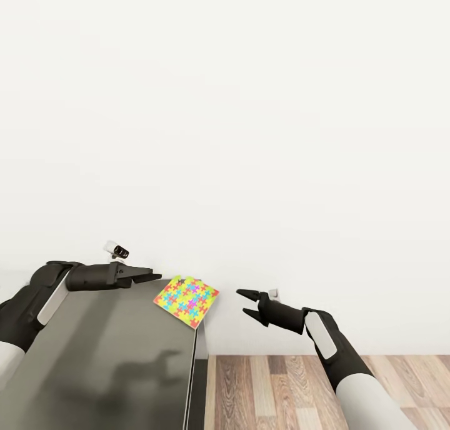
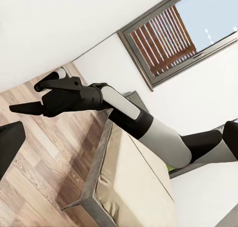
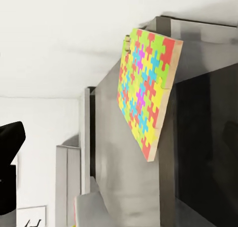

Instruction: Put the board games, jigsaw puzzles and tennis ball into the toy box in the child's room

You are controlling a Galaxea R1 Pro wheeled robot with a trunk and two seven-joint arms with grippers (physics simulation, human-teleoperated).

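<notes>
A jigsaw puzzle (image 1: 186, 300), a thin square of yellow, blue, pink and green pieces, sits tilted at the far right corner of a dark grey cabinet top (image 1: 112, 355) and overhangs its edge. The right wrist view shows the jigsaw puzzle (image 3: 146, 88) close up, slanting away from the cabinet. My left gripper (image 1: 153, 275) hovers just left of it, fingers wide open and holding nothing. My right gripper (image 1: 247, 300) is open to the puzzle's right, above the floor, and empty; the left wrist view shows this gripper (image 2: 34, 94) too. The bed (image 2: 134, 182) has a beige mattress.
A bare white wall (image 1: 250, 136) stands right behind the cabinet. Wood-plank floor (image 1: 281, 392) lies to the cabinet's right. A dark-framed window (image 2: 173, 33) is above the bed. A sliver of green (image 2: 171, 168) shows on the mattress behind my right arm.
</notes>
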